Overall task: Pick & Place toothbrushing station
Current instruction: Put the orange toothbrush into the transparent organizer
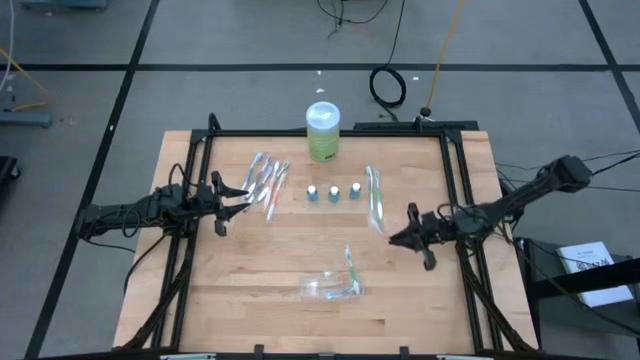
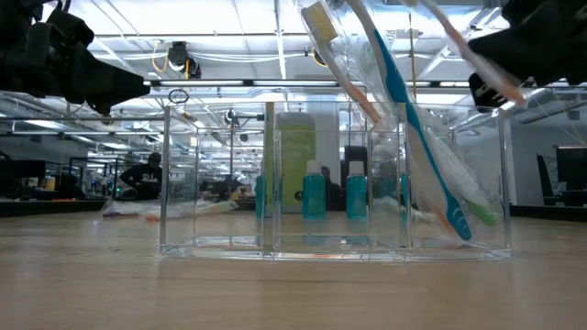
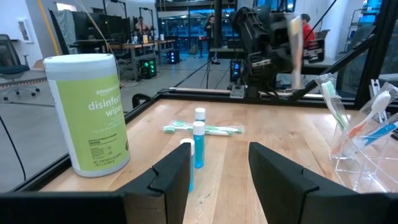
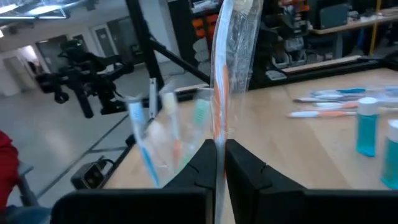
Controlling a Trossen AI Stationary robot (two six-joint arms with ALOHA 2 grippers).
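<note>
The right gripper [image 1: 405, 237] is pressed together on a wrapped toothbrush [image 4: 231, 59], pinching its lower end; in the right wrist view the brush stands up out of the fingers [image 4: 245, 165], long axis near upright, its crinkled clear wrapper catching the light over an orange-tinted handle. This gripper hangs above the right-centre of the wooden table [image 1: 250, 290], just beside 2 more wrapped toothbrushes [image 1: 375, 197] that lie flat with their long axes running away from the front edge.

Toward the front centre sits the clear holder [image 1: 335, 285], a transparent, hard-walled plastic box with upright dividers seen in the low view, apart from the right gripper and nearer the table's front. Several thin toothbrushes [image 2: 404, 110] lean in it, heads up and tilted, blue, white and green among them.

The left gripper [image 1: 232, 193] is spread with nothing between its fingers [image 3: 171, 174], at the left side, next to a loose heap of wrapped toothbrushes [image 1: 268, 180] lying roughly lengthwise away from the front.

Between the arms, 3 small tubes [image 1: 334, 192] with white caps stand upright in a row. Behind them stands a cylindrical green wipes canister [image 1: 322, 130] with a white lid.
</note>
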